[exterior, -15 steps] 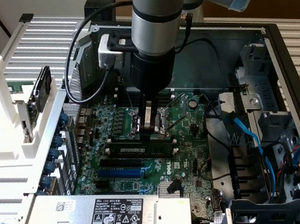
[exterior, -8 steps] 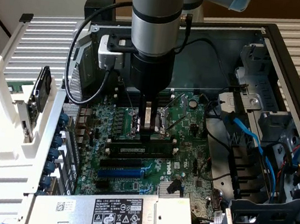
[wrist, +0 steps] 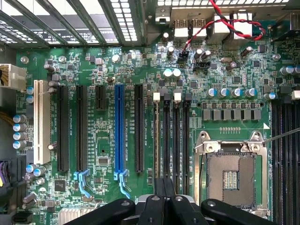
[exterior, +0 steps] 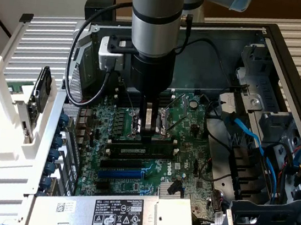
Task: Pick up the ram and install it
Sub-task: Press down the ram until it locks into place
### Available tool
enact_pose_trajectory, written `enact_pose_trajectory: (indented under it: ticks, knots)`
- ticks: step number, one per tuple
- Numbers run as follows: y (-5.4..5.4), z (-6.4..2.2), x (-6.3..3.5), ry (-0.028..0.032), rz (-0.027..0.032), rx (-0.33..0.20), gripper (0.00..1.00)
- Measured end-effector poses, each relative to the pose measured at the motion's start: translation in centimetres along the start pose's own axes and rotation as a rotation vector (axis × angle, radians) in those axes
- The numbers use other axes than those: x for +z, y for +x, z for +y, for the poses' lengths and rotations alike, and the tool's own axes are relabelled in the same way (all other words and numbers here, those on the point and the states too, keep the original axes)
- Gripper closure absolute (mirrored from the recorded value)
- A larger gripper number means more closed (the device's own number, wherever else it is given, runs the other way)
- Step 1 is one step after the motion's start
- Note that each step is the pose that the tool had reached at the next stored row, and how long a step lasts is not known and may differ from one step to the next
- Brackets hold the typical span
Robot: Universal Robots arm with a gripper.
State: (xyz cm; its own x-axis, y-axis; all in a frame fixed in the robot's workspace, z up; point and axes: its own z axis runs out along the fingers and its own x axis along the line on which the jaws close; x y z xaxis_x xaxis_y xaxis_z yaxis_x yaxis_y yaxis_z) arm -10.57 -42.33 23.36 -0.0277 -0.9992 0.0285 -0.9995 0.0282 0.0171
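The ram (exterior: 137, 151) stands on edge in a memory slot of the green motherboard (exterior: 182, 166), its white label facing the power supply side. From the wrist view I look down on the ram (wrist: 156, 140) as a thin edge in the memory slot nearest the black expansion slots. My gripper (exterior: 148, 133) points straight down with its fingers pressed together, the tips right at the ram's top edge near its middle. In the wrist view the gripper (wrist: 165, 190) is shut, with nothing between the fingers. Whether the tips touch the ram I cannot tell.
Next to the ram lie bare black memory slots (wrist: 177, 136) and the open CPU socket (wrist: 232, 176). A blue expansion slot (wrist: 120, 131) lies further over. The power supply (exterior: 120, 219), blue cables (exterior: 247, 136) and drive bays crowd the case. A white rack (exterior: 8, 99) stands outside it.
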Motion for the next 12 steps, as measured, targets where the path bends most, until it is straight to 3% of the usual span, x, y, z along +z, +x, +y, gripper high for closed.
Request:
enact_pose_trajectory:
  ticks: [12]
  knots:
    - [-0.01, 0.0, 0.15, 0.0004, 0.0, 0.0, 0.89]
